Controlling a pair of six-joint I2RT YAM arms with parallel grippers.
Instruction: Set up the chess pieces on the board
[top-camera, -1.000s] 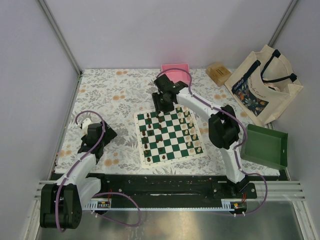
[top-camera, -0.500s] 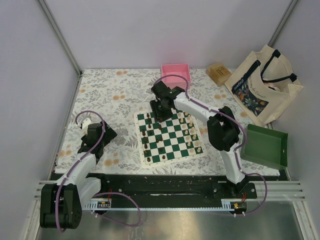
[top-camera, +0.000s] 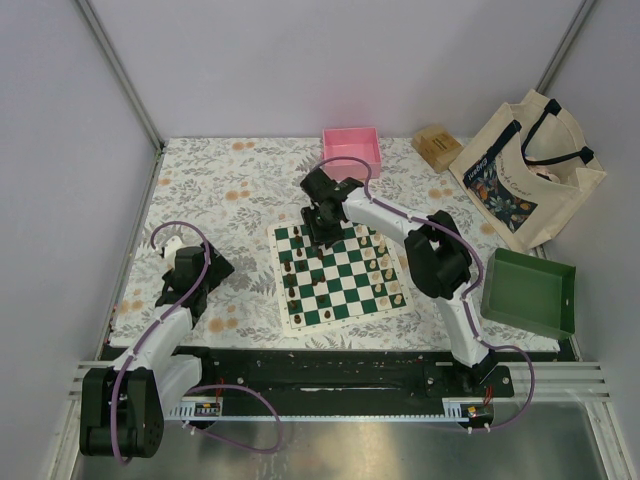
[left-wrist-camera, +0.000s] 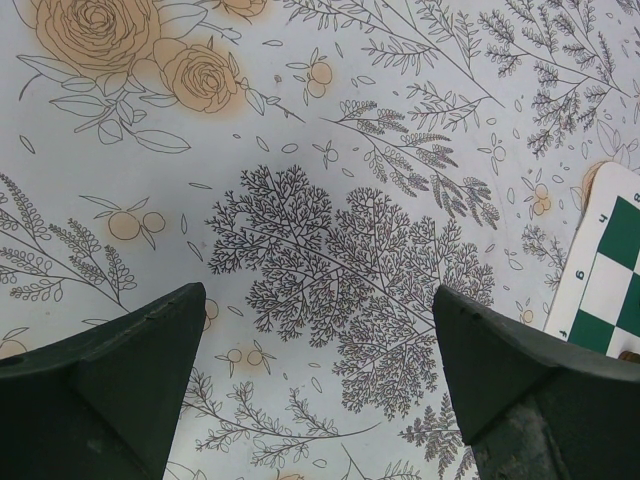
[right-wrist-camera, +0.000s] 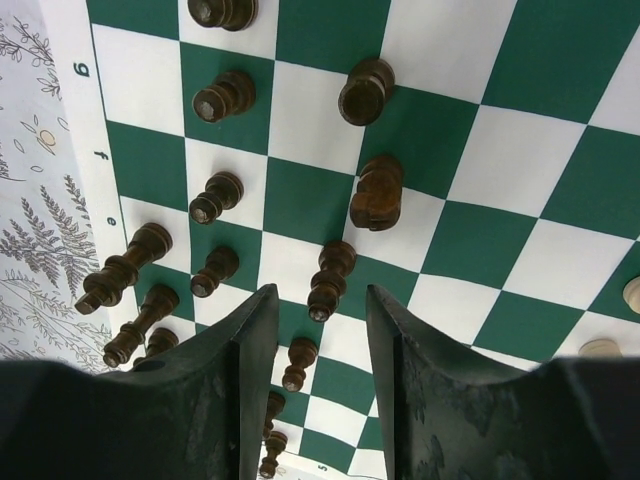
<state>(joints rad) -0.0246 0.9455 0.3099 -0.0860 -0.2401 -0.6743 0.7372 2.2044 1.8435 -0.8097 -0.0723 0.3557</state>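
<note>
The green and white board (top-camera: 345, 285) lies mid-table. Dark chess pieces (top-camera: 291, 268) stand along its left side and cream pieces (top-camera: 386, 270) along its right. My right gripper (top-camera: 318, 228) hovers over the middle of the board's far side. In the right wrist view it (right-wrist-camera: 320, 305) is open and empty above the board (right-wrist-camera: 470, 160), with an upright dark piece (right-wrist-camera: 331, 279) and a dark pawn (right-wrist-camera: 297, 364) standing between the fingers, touched by neither. Several more dark pieces (right-wrist-camera: 221, 195) stand nearby. My left gripper (top-camera: 212, 270) is open and empty over the floral cloth, left of the board (left-wrist-camera: 612, 268).
A pink tray (top-camera: 352, 146) stands behind the board. A brown box (top-camera: 437, 147) and a tote bag (top-camera: 525, 170) are at the far right. A green tray (top-camera: 528, 292) sits right of the board. The floral cloth (left-wrist-camera: 330, 200) covers the table.
My right gripper has moved from in front of the pink tray nearer to me, over the middle of the board's far side. The left arm has not moved.
</note>
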